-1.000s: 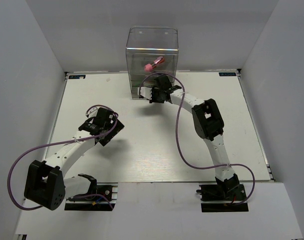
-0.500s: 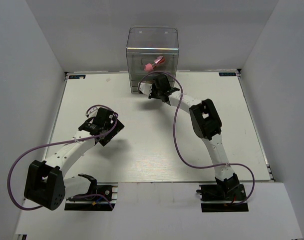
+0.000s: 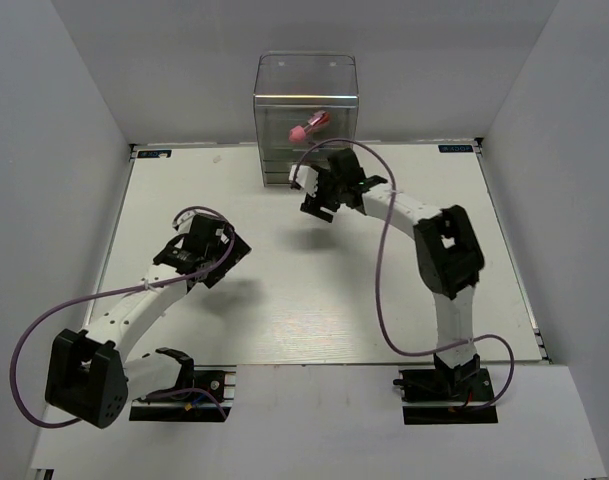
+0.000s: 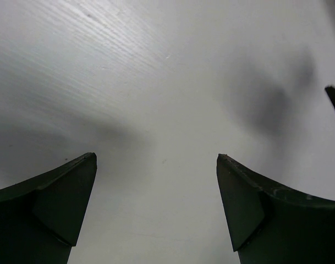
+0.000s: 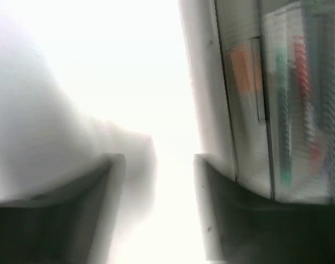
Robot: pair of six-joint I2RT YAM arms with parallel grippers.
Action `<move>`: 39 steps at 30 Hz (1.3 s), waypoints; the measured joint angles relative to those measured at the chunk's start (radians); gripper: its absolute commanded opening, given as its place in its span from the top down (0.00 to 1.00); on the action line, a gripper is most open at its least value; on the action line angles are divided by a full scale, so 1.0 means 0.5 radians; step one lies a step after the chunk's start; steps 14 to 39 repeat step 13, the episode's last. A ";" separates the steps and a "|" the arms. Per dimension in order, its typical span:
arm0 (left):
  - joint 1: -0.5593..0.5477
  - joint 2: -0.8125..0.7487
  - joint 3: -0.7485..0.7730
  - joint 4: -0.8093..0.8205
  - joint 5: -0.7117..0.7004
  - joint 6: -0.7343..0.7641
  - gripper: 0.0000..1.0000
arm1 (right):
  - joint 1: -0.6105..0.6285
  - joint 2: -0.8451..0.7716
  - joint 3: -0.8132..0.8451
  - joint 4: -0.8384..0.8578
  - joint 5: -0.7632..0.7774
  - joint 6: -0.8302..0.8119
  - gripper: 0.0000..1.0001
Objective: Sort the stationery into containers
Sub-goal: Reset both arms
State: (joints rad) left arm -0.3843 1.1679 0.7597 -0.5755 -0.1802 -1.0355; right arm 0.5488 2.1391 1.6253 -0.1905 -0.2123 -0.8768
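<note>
Right gripper [image 3: 319, 207] empty; pink-red tube [image 3: 308, 126] lies diagonally.

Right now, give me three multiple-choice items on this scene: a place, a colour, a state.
1. Where on the table does the clear box stand?
A) by the left arm's base
B) middle of the far edge
C) near right corner

2. What colour is the tube in the box's upper part?
A) blue
B) yellow
C) pink

3. How is the left pincer?
A) open, empty
B) shut on a pen
C) shut on the tube

1 B: top view shows it centred at the far edge.
2 C: pink shows through the clear wall.
3 A: wrist view shows wide jaws over bare table.
</note>
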 measured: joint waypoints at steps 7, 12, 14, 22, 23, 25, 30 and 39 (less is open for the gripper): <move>0.000 -0.110 0.000 0.219 0.084 0.108 0.00 | 0.008 -0.669 -0.265 0.090 -0.116 0.721 0.10; 0.000 -0.144 -0.040 0.361 0.144 0.185 0.00 | 0.005 -0.834 -0.330 0.141 0.061 1.058 0.10; 0.000 -0.156 -0.056 0.388 0.156 0.195 0.00 | 0.004 -0.874 -0.398 0.163 0.093 1.090 0.10; 0.000 -0.156 -0.056 0.388 0.156 0.195 0.00 | 0.004 -0.874 -0.398 0.163 0.093 1.090 0.10; 0.000 -0.156 -0.056 0.388 0.156 0.195 0.00 | 0.004 -0.874 -0.398 0.163 0.093 1.090 0.10; 0.000 -0.156 -0.056 0.388 0.156 0.195 0.00 | 0.004 -0.874 -0.398 0.163 0.093 1.090 0.10; 0.000 -0.156 -0.056 0.388 0.156 0.195 0.00 | 0.004 -0.874 -0.398 0.163 0.093 1.090 0.10; 0.000 -0.156 -0.056 0.388 0.156 0.195 0.00 | 0.004 -0.874 -0.398 0.163 0.093 1.090 0.10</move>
